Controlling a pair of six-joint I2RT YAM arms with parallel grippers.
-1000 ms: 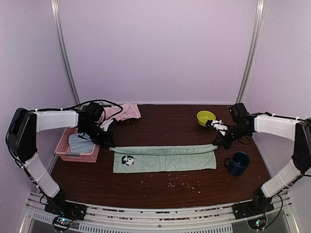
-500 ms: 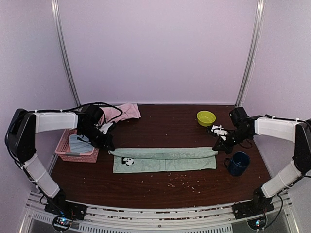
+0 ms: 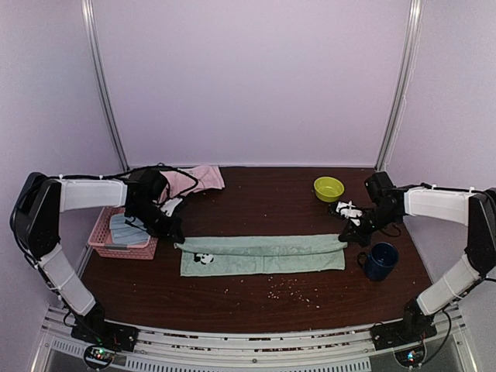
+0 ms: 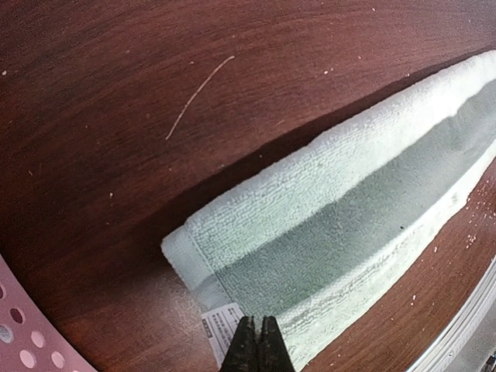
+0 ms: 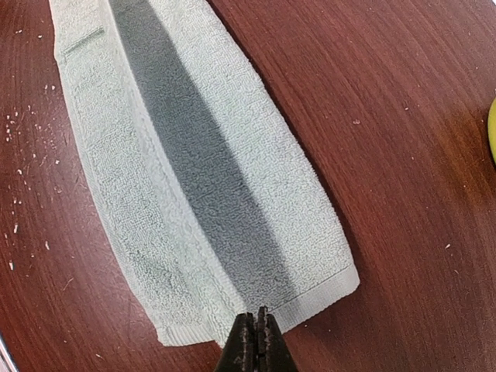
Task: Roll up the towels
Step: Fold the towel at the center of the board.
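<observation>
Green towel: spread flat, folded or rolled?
Folded lengthwise, not rolled: the green towel lies as a long strip, its far edge doubled over.

Soft even light. Wrist views sharp: shadow band down sage green cloth towel (image 5: 186,170), sheen on dark wooden table (image 4: 116,93).

Sage green towel (image 3: 263,256), folded lengthwise, at the centre of the table (image 3: 263,203); left gripper (image 3: 178,238) at its 9 o'clock end, right gripper (image 3: 346,235) at its 3 o'clock end. Pale pink towel (image 3: 198,178) at 11 o'clock, yellow bowl (image 3: 328,187) at 1 o'clock, blue mug (image 3: 382,260) at 4 o'clock.
</observation>
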